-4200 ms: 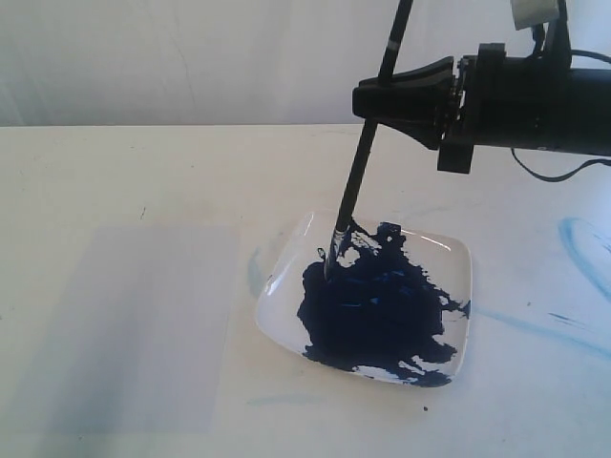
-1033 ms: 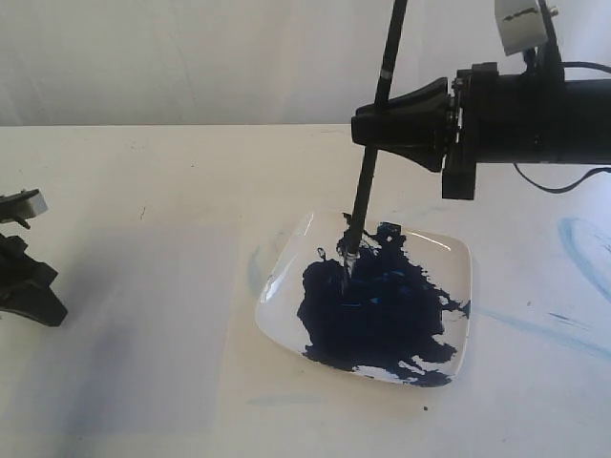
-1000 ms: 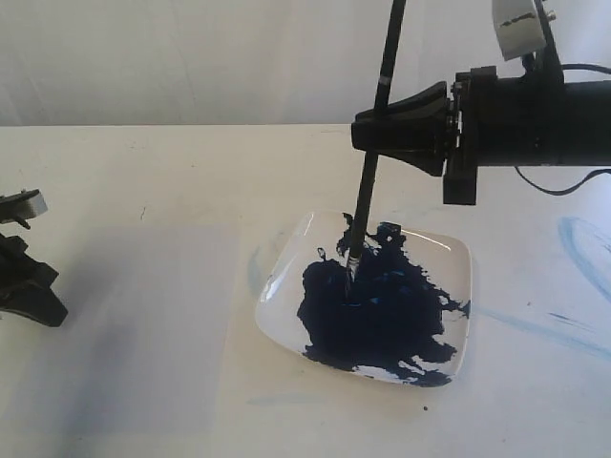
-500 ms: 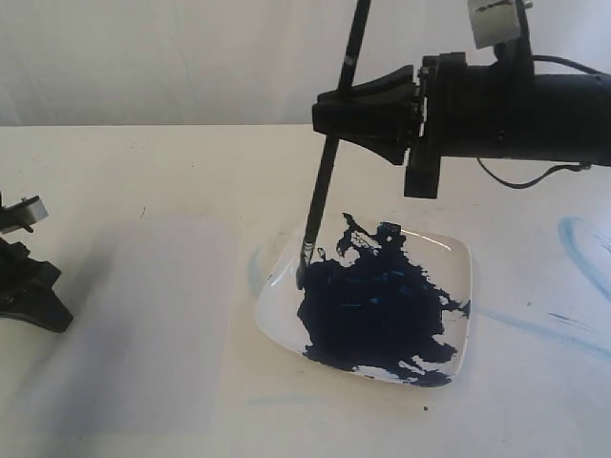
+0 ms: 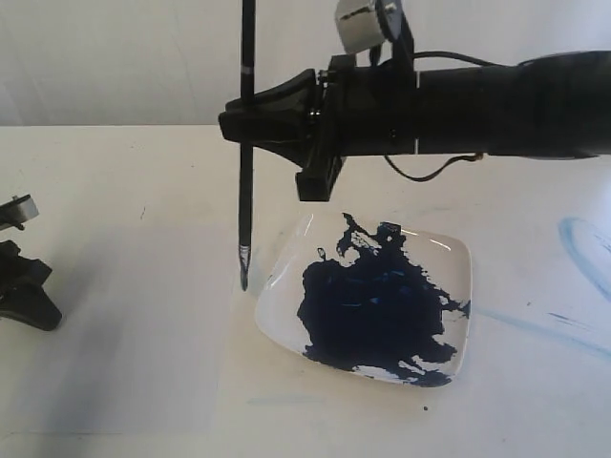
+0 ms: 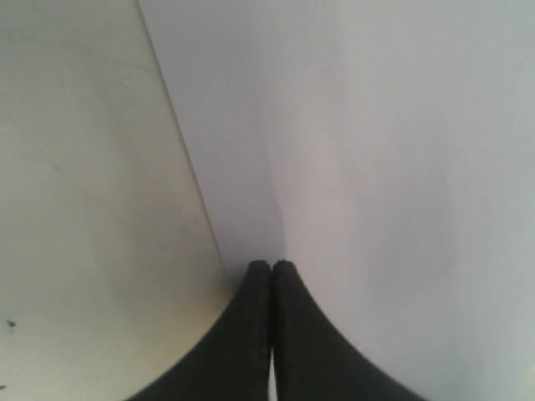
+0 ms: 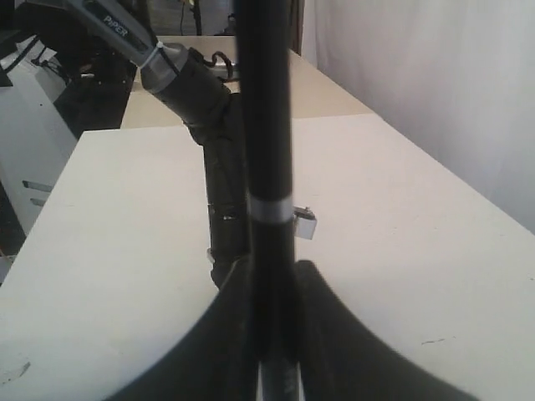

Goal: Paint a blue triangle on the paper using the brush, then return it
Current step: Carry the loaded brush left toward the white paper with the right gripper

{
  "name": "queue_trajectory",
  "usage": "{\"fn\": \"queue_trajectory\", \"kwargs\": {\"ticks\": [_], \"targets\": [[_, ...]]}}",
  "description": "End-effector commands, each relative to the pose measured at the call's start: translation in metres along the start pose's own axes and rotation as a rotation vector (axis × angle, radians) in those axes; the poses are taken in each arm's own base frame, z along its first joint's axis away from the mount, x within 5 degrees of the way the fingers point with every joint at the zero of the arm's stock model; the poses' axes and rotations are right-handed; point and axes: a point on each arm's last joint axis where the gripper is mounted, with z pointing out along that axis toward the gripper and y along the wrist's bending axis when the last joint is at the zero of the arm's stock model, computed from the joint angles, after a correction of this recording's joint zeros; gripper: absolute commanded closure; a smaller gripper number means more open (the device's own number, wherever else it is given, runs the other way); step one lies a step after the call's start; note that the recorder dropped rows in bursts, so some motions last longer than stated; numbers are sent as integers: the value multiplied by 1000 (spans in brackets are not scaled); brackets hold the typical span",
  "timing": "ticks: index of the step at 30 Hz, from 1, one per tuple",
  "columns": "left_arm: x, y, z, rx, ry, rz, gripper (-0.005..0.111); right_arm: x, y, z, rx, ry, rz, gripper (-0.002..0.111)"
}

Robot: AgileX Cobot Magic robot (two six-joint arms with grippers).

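My right gripper (image 5: 236, 125) is shut on the black handle of the brush (image 5: 246, 205) and holds it upright. Its blue-stained tip (image 5: 243, 277) hangs just left of the white dish (image 5: 283, 250), over the right edge of the pale paper (image 5: 143, 324). The right wrist view shows the handle (image 7: 263, 125) clamped between the jaws of that gripper (image 7: 272, 267). My left gripper (image 5: 38, 305) sits low at the far left of the table. Seen from its own wrist, the left gripper (image 6: 272, 264) is shut on nothing, at the paper's (image 6: 376, 167) edge. No blue triangle is in view.
The dish holds a large dark-blue paint pool (image 5: 377, 310). Faint light-blue smears (image 5: 582, 248) mark the cream tabletop (image 5: 115, 172) at the right. A pale wall stands behind the table. The left arm (image 7: 201, 92) shows in the right wrist view.
My right gripper has carried the brush left, moving its tip out of the paint pool to just beyond the dish's left rim. The left gripper has moved down and sideways to the far left of the table.
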Motion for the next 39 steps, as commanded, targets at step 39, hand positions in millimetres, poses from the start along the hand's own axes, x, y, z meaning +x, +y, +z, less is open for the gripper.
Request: {"fn": "queue_trajectory", "kwargs": {"ticks": [39], "targets": [[-1, -2, -3, 15, -14, 2, 107, 0, -14, 178, 142, 96, -53, 108]]}}
